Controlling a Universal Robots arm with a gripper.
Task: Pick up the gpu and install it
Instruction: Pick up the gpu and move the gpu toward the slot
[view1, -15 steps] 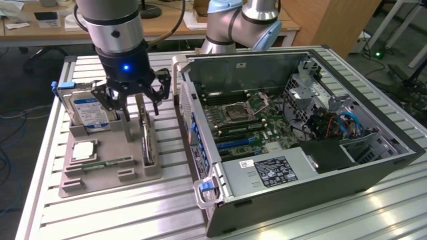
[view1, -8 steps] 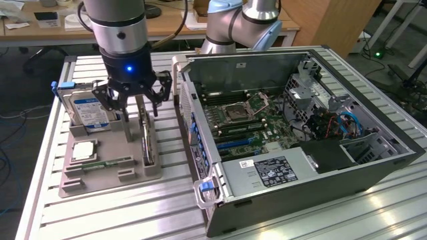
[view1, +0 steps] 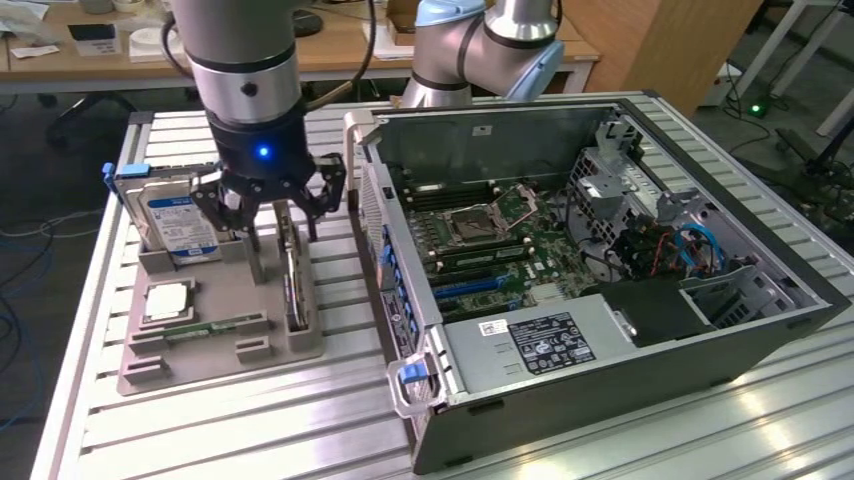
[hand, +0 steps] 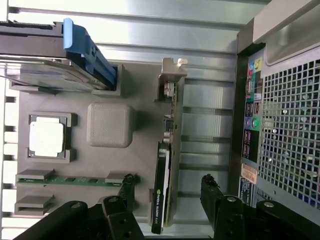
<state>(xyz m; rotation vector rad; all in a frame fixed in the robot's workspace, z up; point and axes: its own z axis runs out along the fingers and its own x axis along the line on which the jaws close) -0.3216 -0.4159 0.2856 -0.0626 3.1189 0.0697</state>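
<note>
Exterior view: the gripper hangs wide open over the grey tray on the surface. Its fingers stand on either side of the gpu and it holds nothing. The gpu stands on edge in a tray slot, between the hard drive and the open case.

Wrist view: the gpu runs between the spread fingers of the gripper, with a gap on each side. Its silver bracket is at the end far from them.
</note>
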